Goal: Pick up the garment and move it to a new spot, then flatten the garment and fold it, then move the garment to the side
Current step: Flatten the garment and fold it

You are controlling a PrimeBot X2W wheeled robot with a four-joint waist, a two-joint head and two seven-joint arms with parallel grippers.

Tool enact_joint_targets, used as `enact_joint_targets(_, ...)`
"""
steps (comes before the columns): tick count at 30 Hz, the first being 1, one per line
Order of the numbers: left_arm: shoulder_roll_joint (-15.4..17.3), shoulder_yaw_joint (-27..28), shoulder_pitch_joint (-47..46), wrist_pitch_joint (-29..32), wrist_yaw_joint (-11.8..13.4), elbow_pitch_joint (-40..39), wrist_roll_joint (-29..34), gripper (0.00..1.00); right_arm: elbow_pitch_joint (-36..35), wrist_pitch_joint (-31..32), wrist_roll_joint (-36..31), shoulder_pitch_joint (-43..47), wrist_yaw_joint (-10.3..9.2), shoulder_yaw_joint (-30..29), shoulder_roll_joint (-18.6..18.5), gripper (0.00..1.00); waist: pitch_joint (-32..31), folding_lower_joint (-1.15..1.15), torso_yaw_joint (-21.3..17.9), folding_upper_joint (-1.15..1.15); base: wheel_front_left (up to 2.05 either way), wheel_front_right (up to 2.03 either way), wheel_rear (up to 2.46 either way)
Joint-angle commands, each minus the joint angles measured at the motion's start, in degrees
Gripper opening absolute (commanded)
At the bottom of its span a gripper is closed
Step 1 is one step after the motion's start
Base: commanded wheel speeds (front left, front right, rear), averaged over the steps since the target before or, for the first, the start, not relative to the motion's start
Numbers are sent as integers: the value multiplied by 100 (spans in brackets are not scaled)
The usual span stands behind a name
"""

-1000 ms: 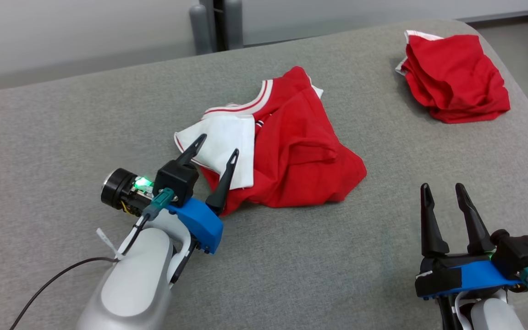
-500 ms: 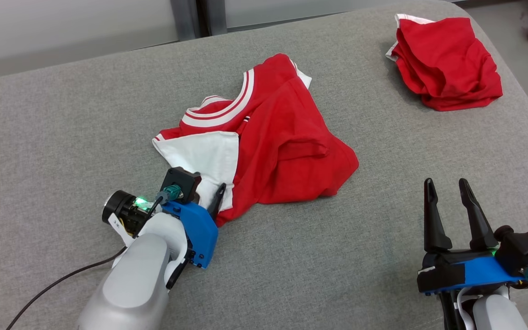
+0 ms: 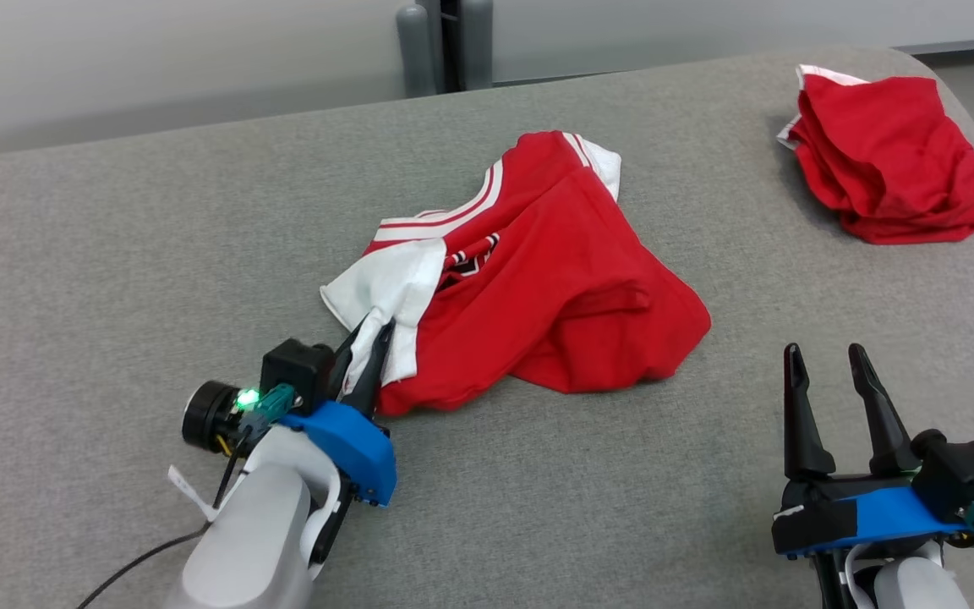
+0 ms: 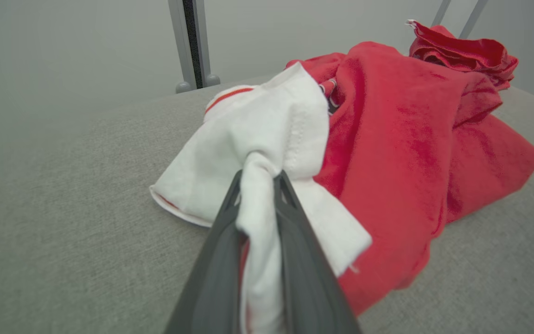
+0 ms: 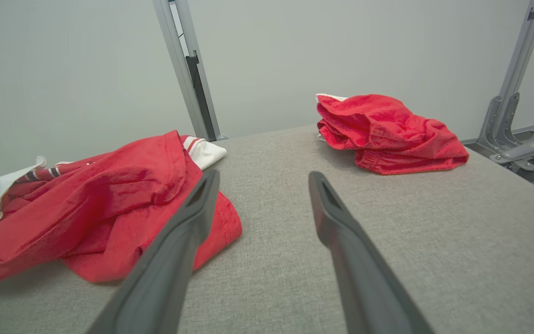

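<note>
Left gripper (image 3: 371, 326): clamped on a bunched fold of white sleeve, the cloth squeezed between the two dark fingers (image 4: 220, 241) and spilling out past their tips.
White sleeve (image 4: 267, 125): part of the red and white shirt, drawn up into a ridge at the fingertips, with its loose hem lying on the surface to either side of the fingers.
Red and white shirt (image 3: 555, 296): crumpled in a heap straight ahead of the left gripper and to its right, resting on the surface; striped collar band on the far side, red body bulging toward the right gripper.
Right gripper (image 3: 823, 351): fingers spread apart, holding nothing, well to the right of the left gripper and clear of the shirt's nearest red edge.
Second red garment (image 3: 889, 165): loosely folded pile far beyond the right gripper, near the surface's far right corner, well apart from the shirt.
Grey padded surface (image 3: 115, 296): under both grippers and both garments.
Metal post (image 3: 445, 46): upright behind the far edge, beyond the shirt.
</note>
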Motion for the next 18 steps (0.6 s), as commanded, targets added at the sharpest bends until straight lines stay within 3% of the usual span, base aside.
enact_joint_targets(1, 35, 83, 159, -80, 67, -94, -69, 0, 10, -29, -25, 60, -4, 10, 6, 100, -133, 0, 193, 0, 0, 0, 0)
enact_joint_targets(15, 341, 722, 2332, -289, 576, -1354, -667, 0, 104, -29, -101, 263, -4, 84, 5, 100, -419, 0, 779, 0, 0, 0, 0)
enact_joint_targets(16, 347, 728, 2409, -291, 592, -1404, -674, 22, 113, -29, -101, 262, -4, 95, 5, 100, -428, 0, 796, 0, 0, 0, 0)
enact_joint_targets(17, 348, 744, 2460, -294, 611, -1479, -688, 76, 114, -28, -101, 254, -4, 102, 5, 100, -436, 0, 810, 0, 0, 0, 0)
enact_joint_targets(18, 354, 758, 2492, -300, 621, -1559, -674, 100, 117, -29, -106, 256, -4, 103, 5, 100, -447, 0, 822, 0, 0, 0, 0)
